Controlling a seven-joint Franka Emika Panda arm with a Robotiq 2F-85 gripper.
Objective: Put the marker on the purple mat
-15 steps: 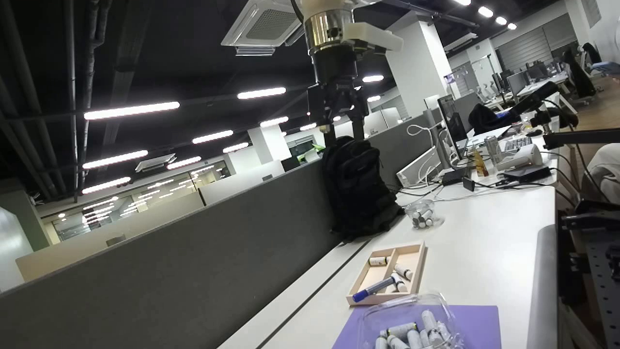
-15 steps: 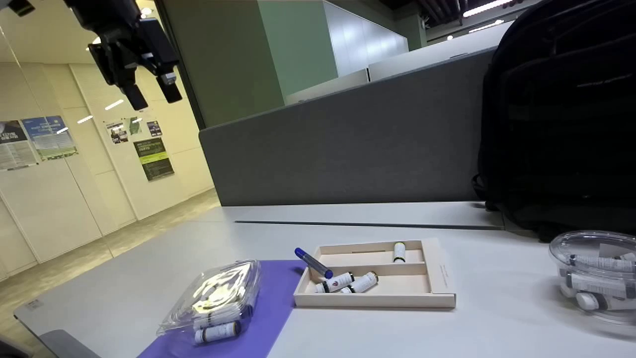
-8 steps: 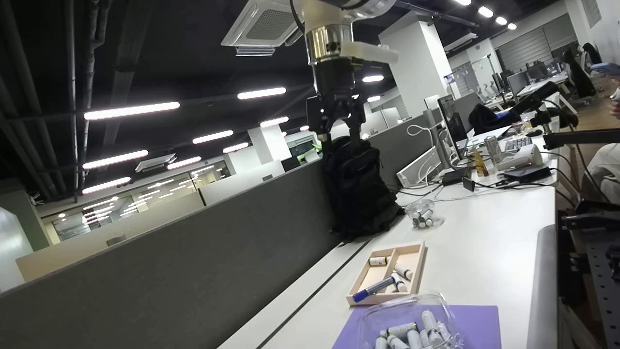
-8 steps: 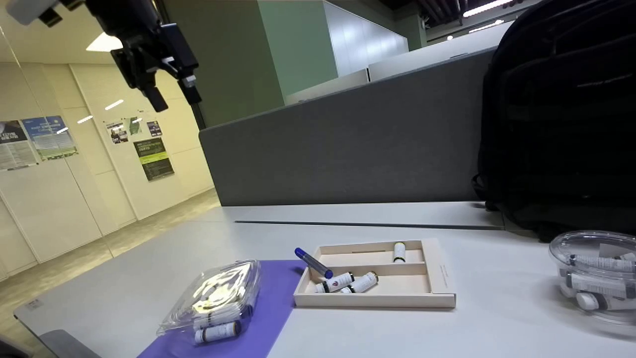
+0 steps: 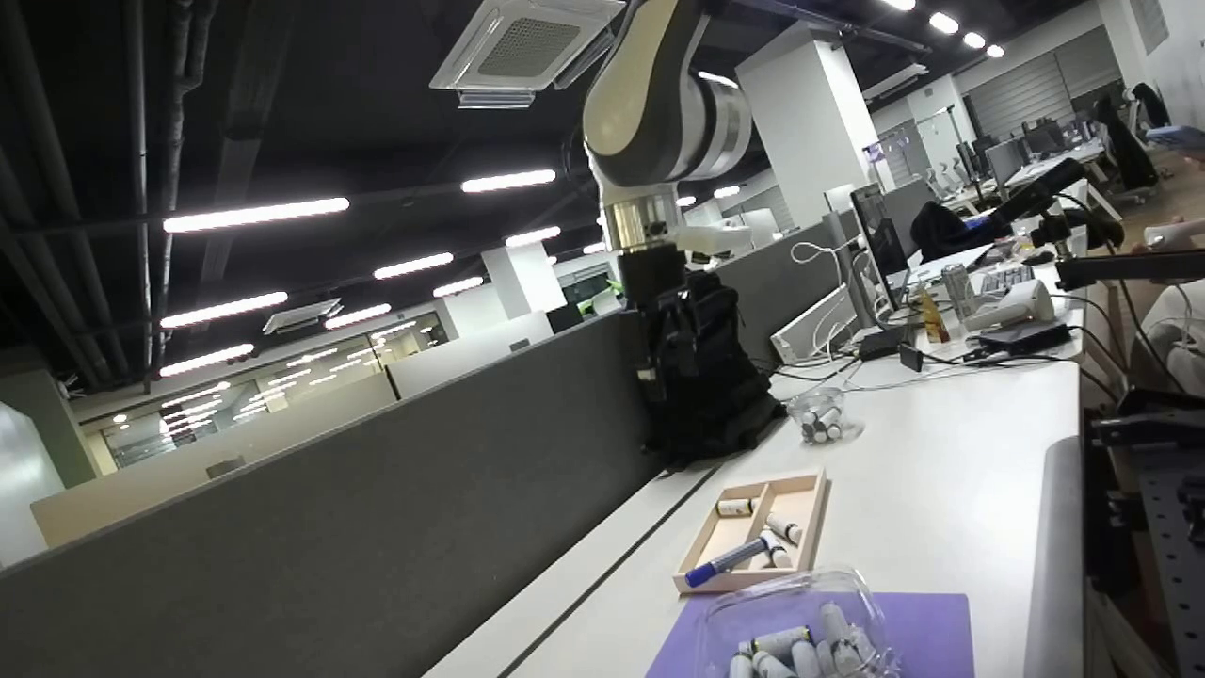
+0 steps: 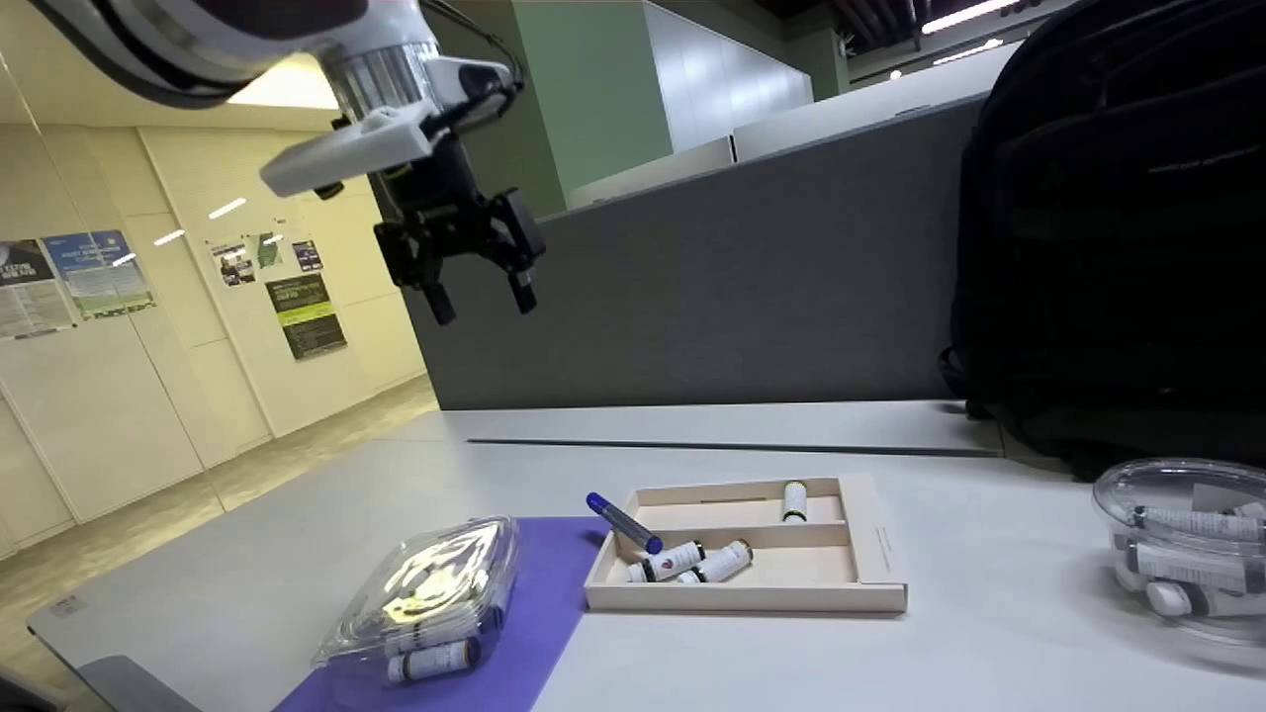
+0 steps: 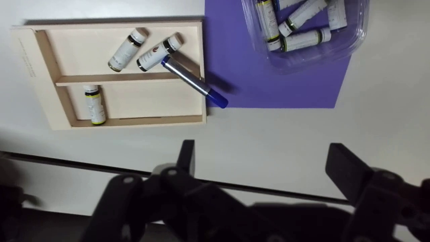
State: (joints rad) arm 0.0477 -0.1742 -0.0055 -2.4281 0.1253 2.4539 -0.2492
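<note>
Not picked, not placed yet

On counter [image 5: 951, 508], see purple mat [image 7: 278, 90] as target, just beside wooden tray [image 7: 151, 99]. Hanging above with claw [image 6: 483, 302] spread, holding nothing. Find marker [image 7: 190, 79] propped across tray wall with one blue end jutting above mat's edge. Still need to grasp, lift clear, lay on mat. Compared with a second ago: come down closer to counter and tray, keeping claw spread; see no shift in marker.
</note>
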